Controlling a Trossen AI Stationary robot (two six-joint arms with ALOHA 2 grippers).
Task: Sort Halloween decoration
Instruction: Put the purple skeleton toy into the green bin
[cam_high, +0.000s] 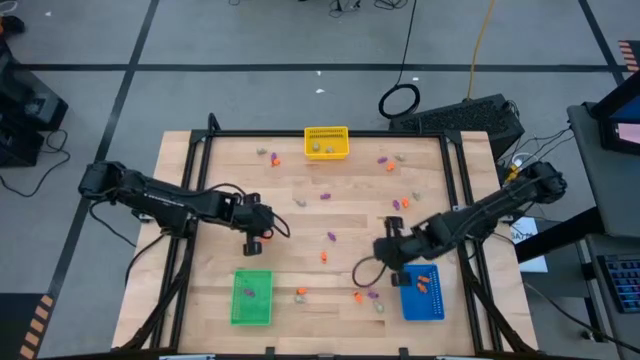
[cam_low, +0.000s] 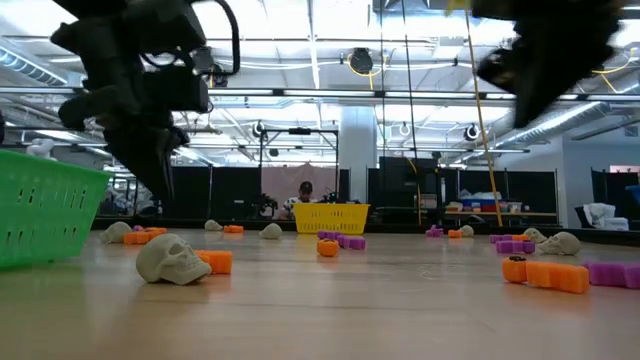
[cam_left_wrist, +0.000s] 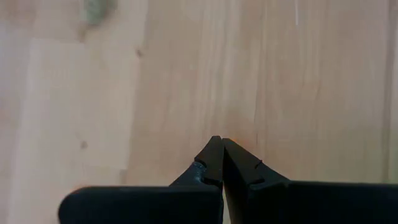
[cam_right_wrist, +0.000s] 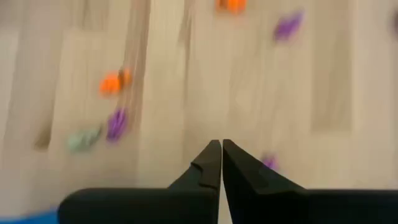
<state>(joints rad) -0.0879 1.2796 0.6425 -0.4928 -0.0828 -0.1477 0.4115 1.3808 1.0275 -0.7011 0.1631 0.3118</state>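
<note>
Tiny orange, purple and pale grey trinkets lie scattered over the wooden table, among them a purple one (cam_high: 330, 236) and an orange one (cam_high: 323, 256) near the middle. In the low view a pale skull (cam_low: 170, 258) rests beside an orange piece (cam_low: 215, 262). My left gripper (cam_high: 254, 243) hangs shut over an orange trinket above the green bin (cam_high: 251, 297), holding nothing (cam_left_wrist: 222, 140). My right gripper (cam_high: 388, 258) is shut and empty (cam_right_wrist: 222, 143), left of the blue bin (cam_high: 422, 292). An orange trinket (cam_right_wrist: 112, 82) and a purple trinket (cam_right_wrist: 116, 122) lie ahead of it.
The yellow bin (cam_high: 327, 142) sits at the table's far edge with pale pieces in it. The green bin holds purple pieces and the blue bin holds orange ones. A black frame (cam_high: 320, 133) borders the table. A purple and an orange trinket lie between the two grippers.
</note>
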